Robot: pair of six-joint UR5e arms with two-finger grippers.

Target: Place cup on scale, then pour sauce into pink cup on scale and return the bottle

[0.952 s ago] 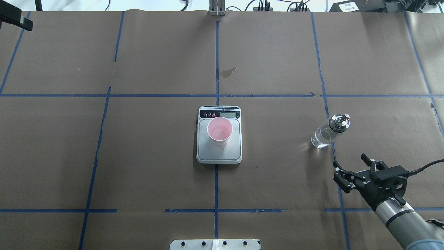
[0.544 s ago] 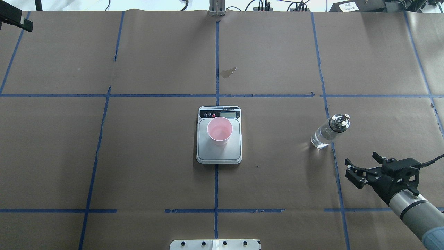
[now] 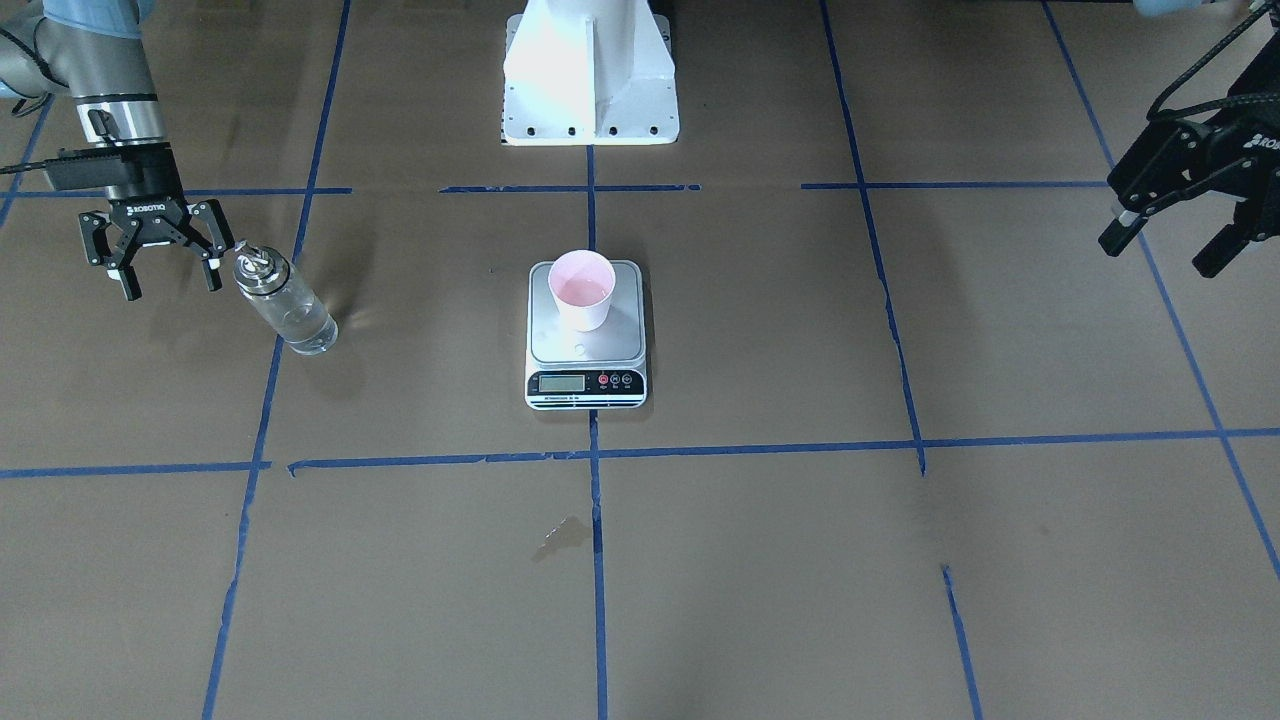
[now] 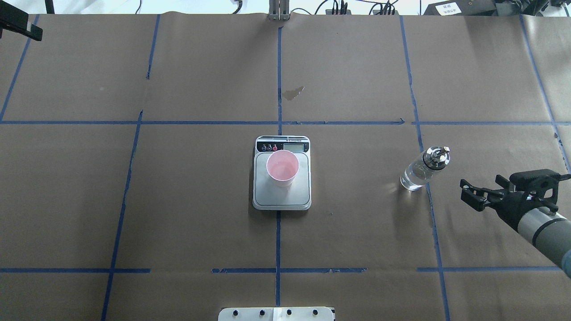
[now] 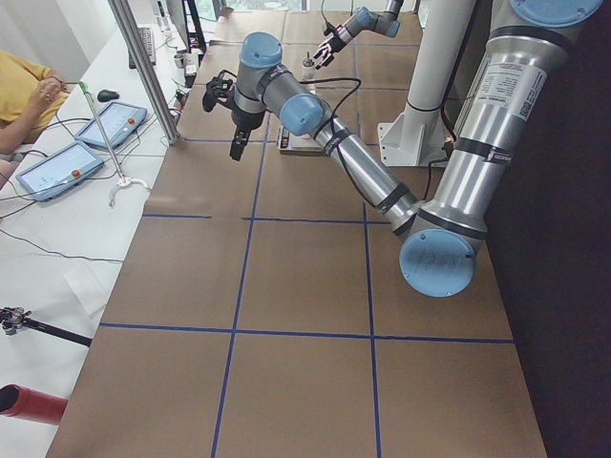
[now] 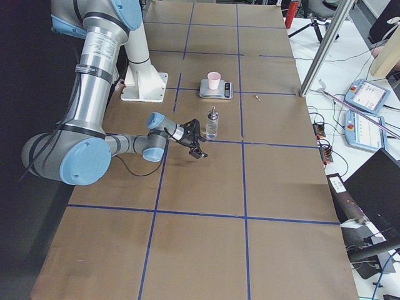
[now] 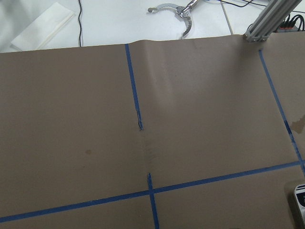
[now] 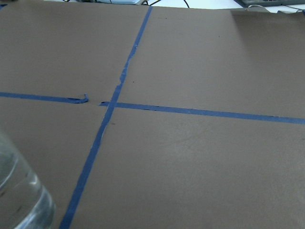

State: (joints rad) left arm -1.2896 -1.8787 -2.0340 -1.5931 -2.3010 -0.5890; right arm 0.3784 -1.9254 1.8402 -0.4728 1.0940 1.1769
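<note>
The pink cup (image 4: 282, 167) stands upright on the silver scale (image 4: 282, 198) at the table's middle, also in the front view (image 3: 582, 288). It seems to hold a little clear liquid. The glass bottle (image 4: 421, 171) with the silver spout stands free on the table, right of the scale, part full of clear sauce. My right gripper (image 4: 482, 187) is open and empty, a short way right of the bottle and apart from it; in the front view (image 3: 170, 285) it hangs beside the bottle (image 3: 285, 305). My left gripper (image 3: 1158, 255) is open and empty, high at the table's far left.
The table is covered in brown paper with a blue tape grid. A small stain (image 4: 293, 92) lies beyond the scale. The white robot base (image 3: 590, 80) stands at the near edge. Tablets (image 5: 72, 153) and a person sit past the far edge.
My right gripper has moved right and a little farther from the robot's side of the table, staying open. The bottle, cup and scale have not moved.
</note>
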